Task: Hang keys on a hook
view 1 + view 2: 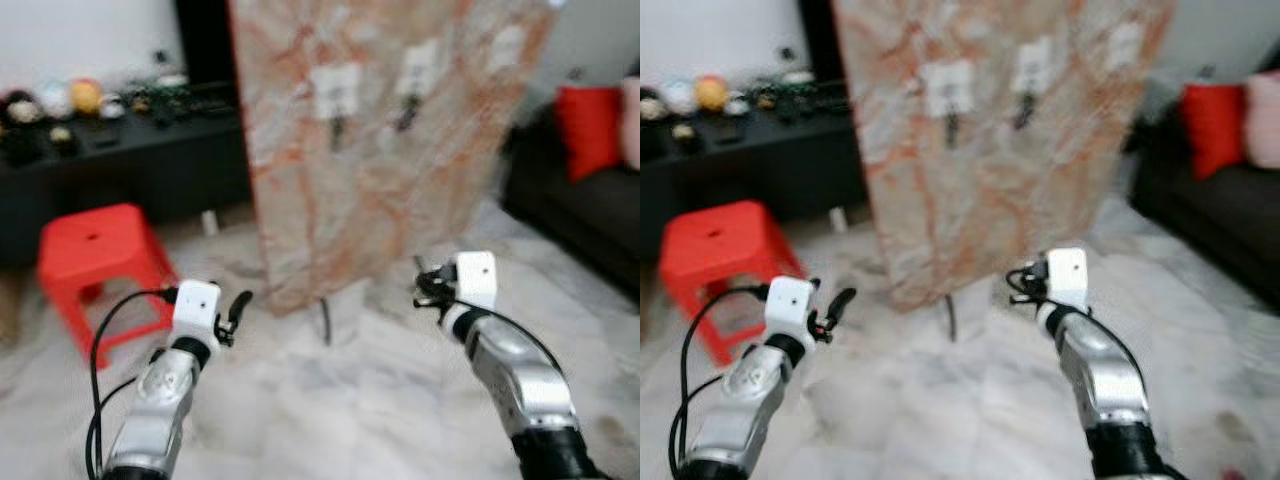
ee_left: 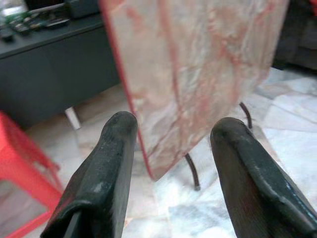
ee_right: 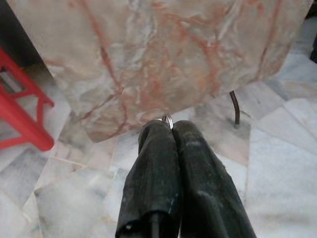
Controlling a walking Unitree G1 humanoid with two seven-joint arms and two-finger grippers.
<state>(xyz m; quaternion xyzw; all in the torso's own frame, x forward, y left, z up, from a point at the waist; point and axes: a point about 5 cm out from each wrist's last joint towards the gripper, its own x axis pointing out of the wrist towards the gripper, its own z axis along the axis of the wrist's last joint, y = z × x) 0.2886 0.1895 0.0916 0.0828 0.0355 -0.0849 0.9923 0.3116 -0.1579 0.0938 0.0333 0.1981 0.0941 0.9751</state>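
Left eye view: both arms raised in front of a marble-pattern board, blurry frame.
Right gripper [image 1: 425, 290] sits lower right of centre, fingers [image 3: 158, 163] pressed together on a key ring [image 3: 168, 119]; only a sliver of metal pokes out at the tips in the right wrist view, rest of the keys hidden. Left gripper [image 1: 236, 312] lower left, fingers [image 2: 111, 163] spread apart, holding nothing. Board [image 1: 380, 150] fills upper centre, tilted, standing on thin dark legs [image 2: 192, 172] on a pale marble floor [image 1: 340, 400]. Three white hook plates [image 1: 336, 92] on the board's upper part, the two left ones each with something dark hanging below, too blurred to tell. Red stool [image 1: 95, 260] at left, dark cabinet [image 1: 120, 170] behind it with small cluttered items on top. Dark sofa with red cushion [image 1: 590, 125] at right edge.
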